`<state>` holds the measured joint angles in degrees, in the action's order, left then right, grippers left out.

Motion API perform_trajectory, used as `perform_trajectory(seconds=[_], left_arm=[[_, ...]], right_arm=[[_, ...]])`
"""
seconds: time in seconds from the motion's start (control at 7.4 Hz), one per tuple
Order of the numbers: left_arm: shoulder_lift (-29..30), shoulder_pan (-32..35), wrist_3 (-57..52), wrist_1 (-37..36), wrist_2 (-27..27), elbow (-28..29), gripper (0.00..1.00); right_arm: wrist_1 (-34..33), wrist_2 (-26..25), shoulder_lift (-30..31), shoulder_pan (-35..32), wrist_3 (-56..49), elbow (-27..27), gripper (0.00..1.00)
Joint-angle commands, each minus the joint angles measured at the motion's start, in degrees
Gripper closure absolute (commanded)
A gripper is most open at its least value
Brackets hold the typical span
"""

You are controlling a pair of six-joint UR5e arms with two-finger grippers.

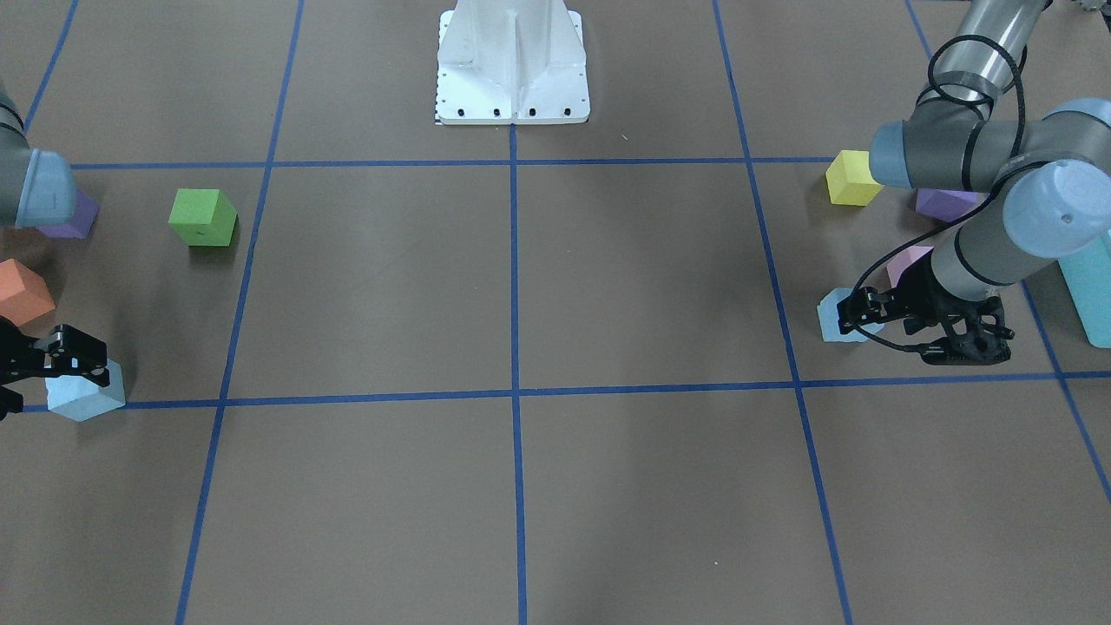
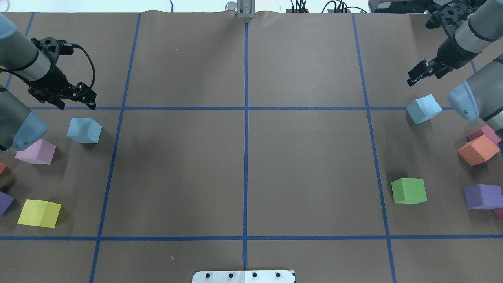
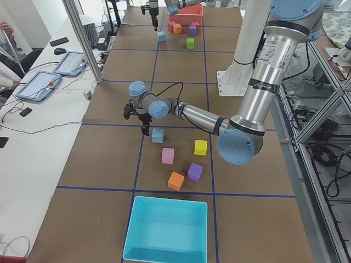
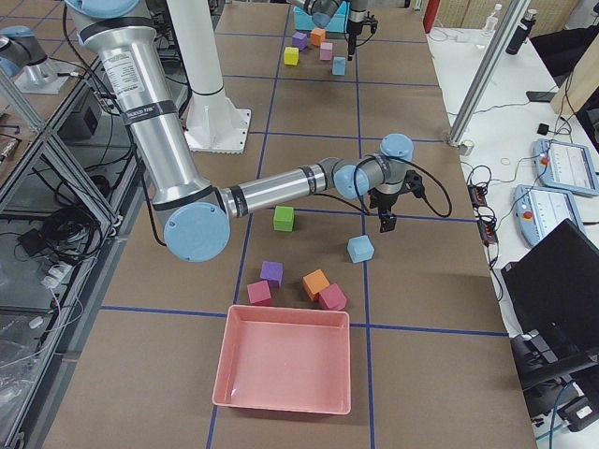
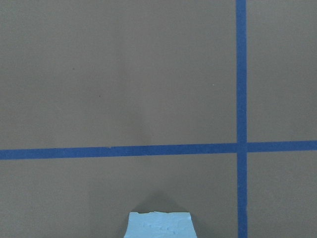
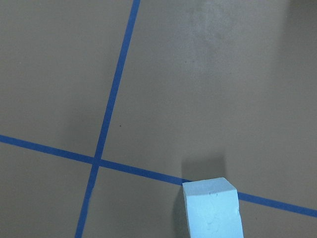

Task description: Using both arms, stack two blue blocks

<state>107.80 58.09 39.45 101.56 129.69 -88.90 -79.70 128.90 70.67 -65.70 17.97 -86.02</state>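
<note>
We judge the task barely begun: nothing is stacked and neither blue block is held. In the overhead view the left block [image 2: 83, 130] sits at the left of the frame and the right block [image 2: 423, 109] at the right. Both rest on the table [image 2: 243, 177], well apart with the whole middle between them.

The left gripper [image 2: 78, 103] hangs just above and beside its block, not around it, and its jaws look parted and empty. The right gripper [image 2: 422, 74] hangs likewise near its own block, jaws apparently parted, holding nothing. Each wrist view shows its block only at the bottom edge of the frame, so we take neither gripper to be centred over its block.

Nearly everything is left, as we read it:
- line up and come down over a block
- close on it and lift it
- bring the two blocks together
- set one squarely on the other and let go
</note>
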Motion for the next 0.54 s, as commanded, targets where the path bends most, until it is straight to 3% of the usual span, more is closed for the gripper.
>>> perform_trajectory(seconds=[0.0, 0.41], left_arm=[[-1.70, -0.78, 0.19, 1.26, -0.05, -0.66, 0.01], [-3.73, -3.50, 5.98, 7.59, -0.13, -0.40, 0.01]], right_arm=[[0.16, -0.75, 1.30, 0.05, 0.13, -0.11, 0.00], [0.16, -1.01, 1.57, 0.05, 0.31, -0.20, 0.00]])
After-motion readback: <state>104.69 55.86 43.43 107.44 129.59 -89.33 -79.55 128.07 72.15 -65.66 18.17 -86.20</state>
